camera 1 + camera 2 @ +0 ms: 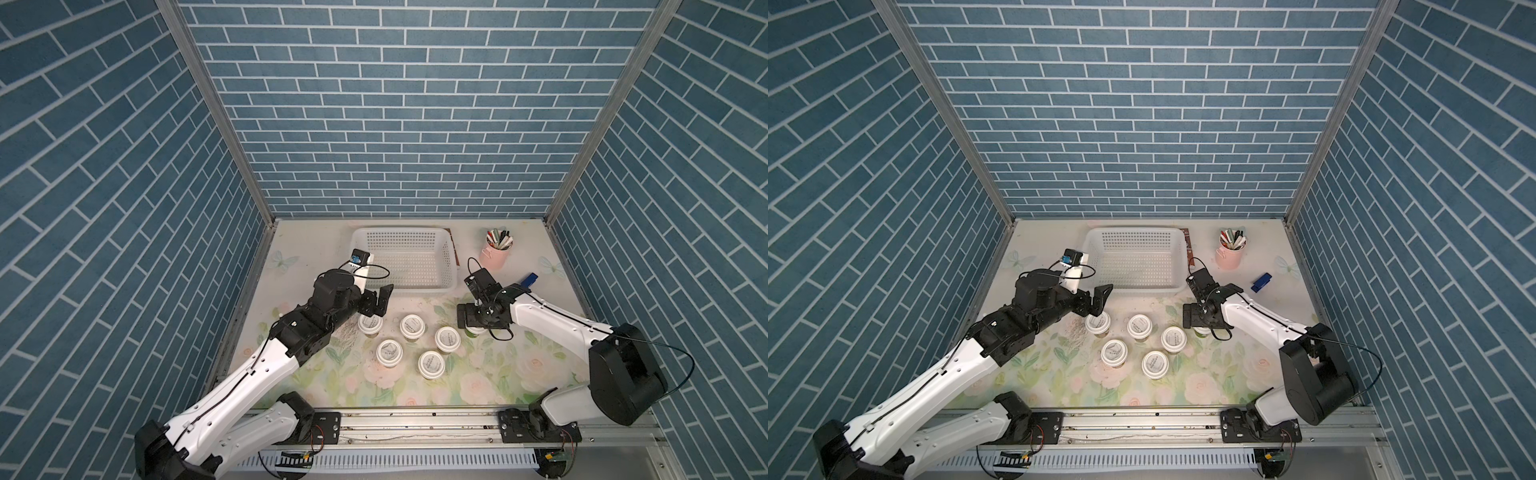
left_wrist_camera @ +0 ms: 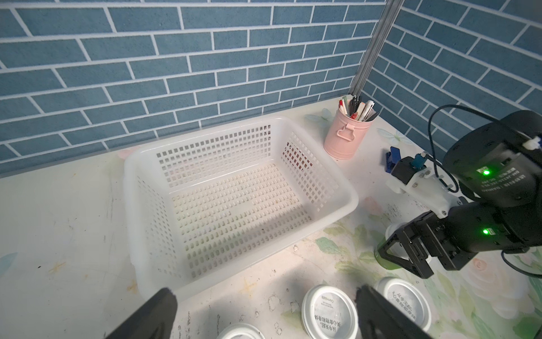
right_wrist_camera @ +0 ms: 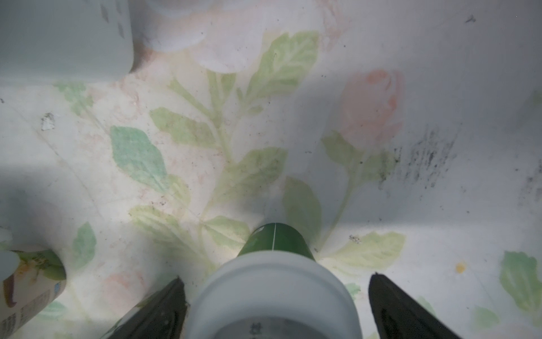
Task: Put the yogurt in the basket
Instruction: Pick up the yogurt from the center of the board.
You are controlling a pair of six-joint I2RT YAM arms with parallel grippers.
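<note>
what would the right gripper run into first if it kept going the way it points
Most likely the green-bodied yogurt cup: it stands between the open jaws of the right gripper. Beyond it lies only the floral table, though depth is unclear.

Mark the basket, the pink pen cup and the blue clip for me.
basket (image 2: 214, 155): left wrist view, on its perforated back wall.
pen cup (image 2: 343, 145): left wrist view, on its pink side below the handle.
clip (image 1: 1261, 282): in a top view, on its blue body.
</note>
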